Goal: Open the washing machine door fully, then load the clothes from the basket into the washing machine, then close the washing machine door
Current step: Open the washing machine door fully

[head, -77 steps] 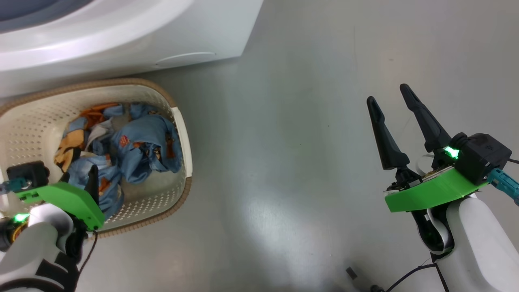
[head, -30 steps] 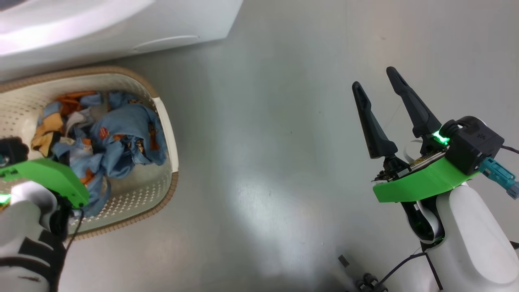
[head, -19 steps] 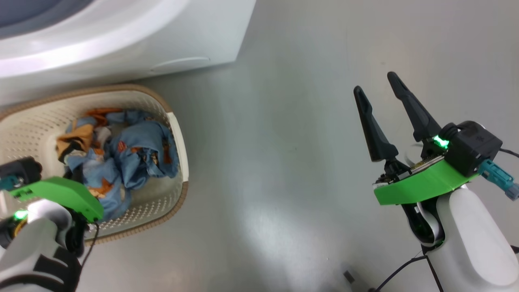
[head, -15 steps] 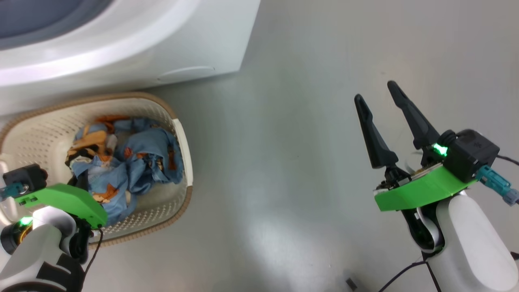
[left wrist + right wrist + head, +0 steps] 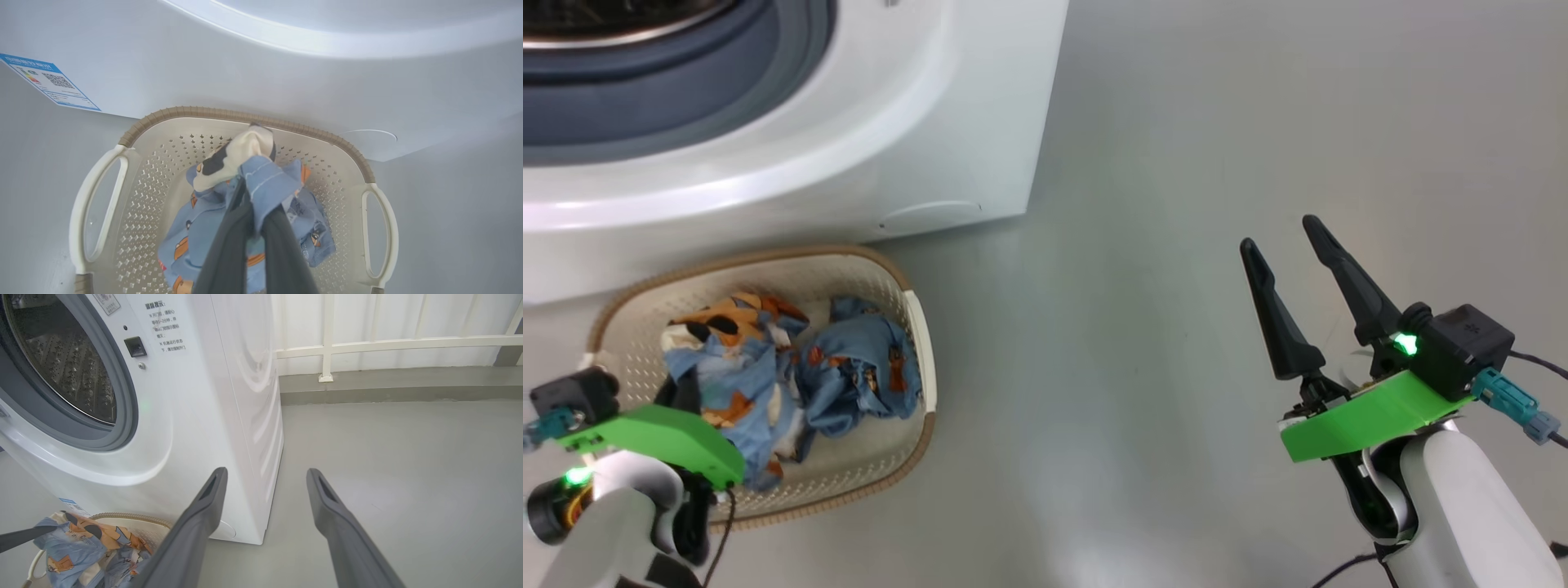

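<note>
Left gripper clenched on the clothes over the basket.
Raise the bundle until its trailing end clears the rim, then swing up into the washing machine just behind; right gripper hangs spread and empty, well apart.

Smooth grey floor, softly glossy — white railing along its far edge.
</note>
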Robot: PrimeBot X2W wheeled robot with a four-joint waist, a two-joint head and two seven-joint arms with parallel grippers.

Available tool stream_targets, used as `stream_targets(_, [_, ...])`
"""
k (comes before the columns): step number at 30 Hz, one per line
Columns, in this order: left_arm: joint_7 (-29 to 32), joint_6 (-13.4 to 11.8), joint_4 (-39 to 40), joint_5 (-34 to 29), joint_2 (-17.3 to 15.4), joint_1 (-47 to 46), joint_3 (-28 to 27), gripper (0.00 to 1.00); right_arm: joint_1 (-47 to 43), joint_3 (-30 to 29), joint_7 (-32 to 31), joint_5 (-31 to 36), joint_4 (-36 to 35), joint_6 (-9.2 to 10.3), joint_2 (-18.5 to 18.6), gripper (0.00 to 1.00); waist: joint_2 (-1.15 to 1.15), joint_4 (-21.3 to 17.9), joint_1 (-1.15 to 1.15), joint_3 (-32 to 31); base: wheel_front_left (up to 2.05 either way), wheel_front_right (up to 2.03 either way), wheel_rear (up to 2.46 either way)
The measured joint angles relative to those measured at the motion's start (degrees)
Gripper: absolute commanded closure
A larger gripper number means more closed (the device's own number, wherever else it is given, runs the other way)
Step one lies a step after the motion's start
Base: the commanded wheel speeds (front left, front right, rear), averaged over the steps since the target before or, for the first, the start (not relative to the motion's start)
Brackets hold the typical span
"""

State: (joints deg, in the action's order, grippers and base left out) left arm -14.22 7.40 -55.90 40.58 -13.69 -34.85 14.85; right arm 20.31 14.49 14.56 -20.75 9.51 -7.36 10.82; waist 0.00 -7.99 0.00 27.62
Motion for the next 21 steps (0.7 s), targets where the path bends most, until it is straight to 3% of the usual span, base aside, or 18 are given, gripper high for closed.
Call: stream_targets(21, [0.0,0.0,19.7,-14.1,4.3,12.4,-11.9,1.0,-6.1,-1.7,0.0,-0.4,1.9,0.0,0.6,0.0,0.0,1.8,0.0,-9.6,0.0,0.0,0.0])
